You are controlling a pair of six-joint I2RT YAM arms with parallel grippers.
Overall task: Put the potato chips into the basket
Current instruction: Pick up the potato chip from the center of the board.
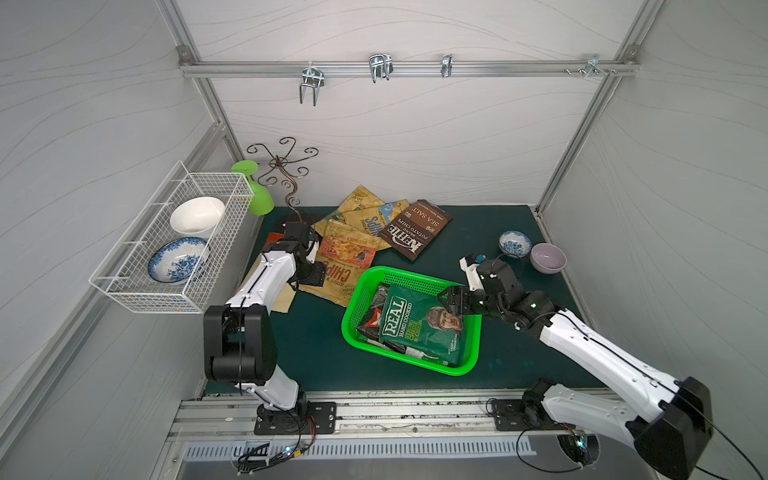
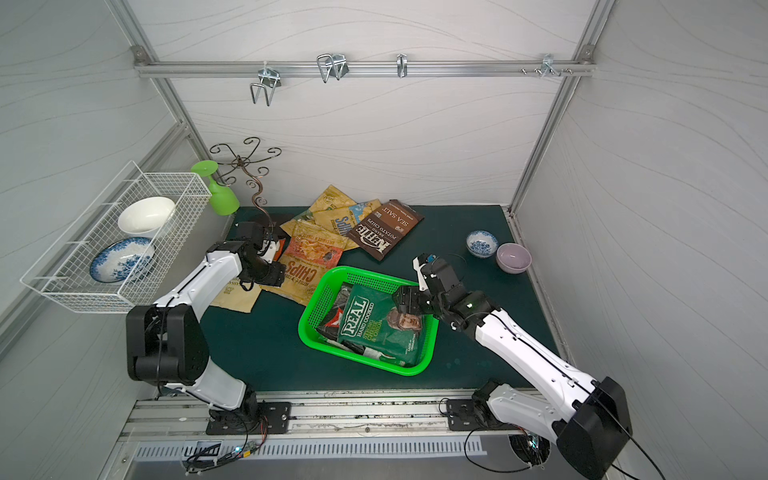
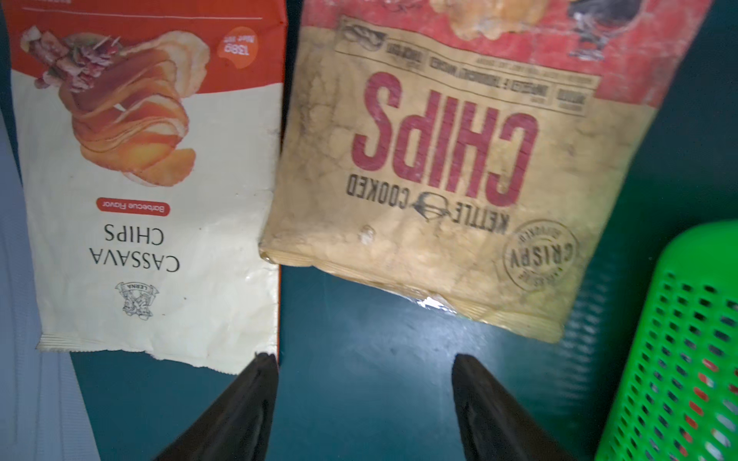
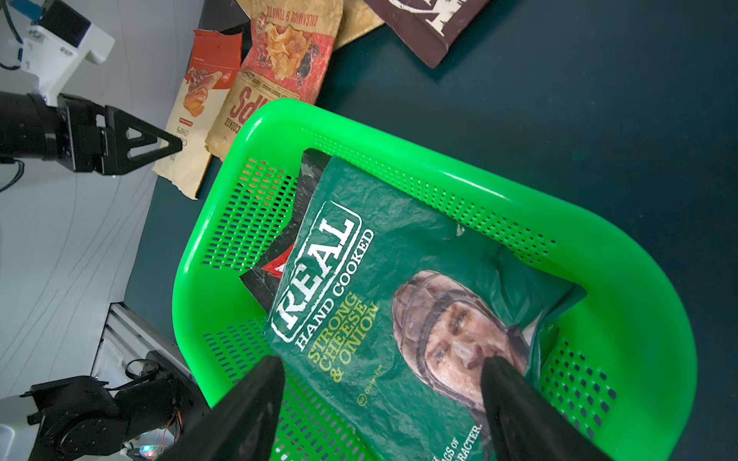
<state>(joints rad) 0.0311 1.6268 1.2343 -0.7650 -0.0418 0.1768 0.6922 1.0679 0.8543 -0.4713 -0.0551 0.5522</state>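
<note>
The green basket (image 1: 368, 280) sits in the middle of the counter (image 1: 478, 232), probably so that both arms can reach it. Two bags are already in it. The dark green REAL bag (image 1: 419, 324) lies flat on a black-red bag (image 1: 371, 318), and stacking them flat likely leaves room for more.

The other chips lie from 10 to 12 o'clock of the basket:
- a Kettle Cooked CHIPS bag (image 3: 439, 179), just beside the rim
- a Cassava Chips bag (image 3: 151, 239), next to it
- the brown Kettle Sea Salt bag (image 1: 415, 228)
- tan bags (image 1: 360, 203), behind the rest

The right gripper (image 4: 381, 360) hangs over the basket's 2 o'clock corner, its fingers spread wide astride the end of the REAL bag. Nothing is pinched, and I cannot tell whether a tip touches the foil.

The left gripper (image 3: 365, 356) has its fingers apart and empty over bare counter. It points at the near end of the Kettle Cooked CHIPS bag. It is probably lining up on a sealed edge, the one part of a flat bag that can be pinched.
</note>
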